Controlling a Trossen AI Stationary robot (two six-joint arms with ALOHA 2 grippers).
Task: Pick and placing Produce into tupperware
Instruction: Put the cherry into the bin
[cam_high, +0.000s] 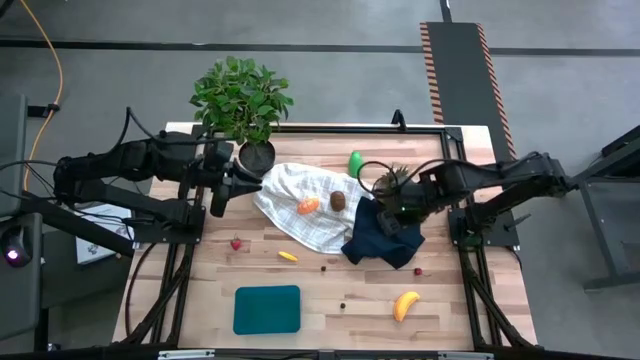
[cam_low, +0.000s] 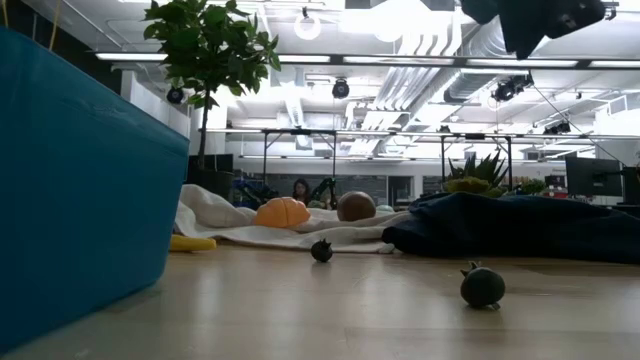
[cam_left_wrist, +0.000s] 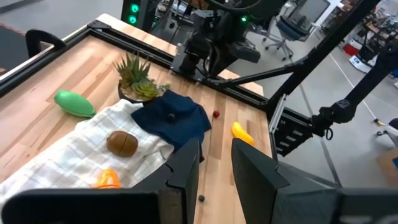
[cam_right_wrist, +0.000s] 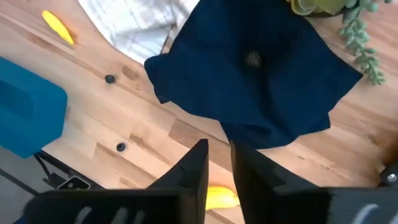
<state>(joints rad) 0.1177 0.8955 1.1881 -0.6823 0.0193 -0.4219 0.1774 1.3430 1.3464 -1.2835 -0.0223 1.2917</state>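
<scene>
The teal tupperware (cam_high: 267, 309) stands near the table's front edge. The orange piece (cam_high: 309, 205) and the brown kiwi-like ball (cam_high: 339, 201) lie on a white checked cloth (cam_high: 300, 225). The green piece (cam_high: 355, 163) lies at the back, and the banana (cam_high: 405, 305) at the front right. A red bit (cam_high: 236, 243), a yellow bit (cam_high: 288, 256) and dark bits (cam_high: 323, 268) lie on the wood. My left gripper (cam_left_wrist: 216, 165) hovers by the white cloth's left end, its fingers a narrow gap apart. My right gripper (cam_right_wrist: 219, 162) points down over the navy cloth (cam_high: 385, 240), also slightly open and holding nothing.
A leafy potted plant (cam_high: 240, 100) stands at the back left, close to my left gripper. A small succulent (cam_high: 392, 180) sits behind the navy cloth. In the low view the tupperware's wall (cam_low: 80, 190) fills the left side. Bare wood lies between the tupperware and the banana.
</scene>
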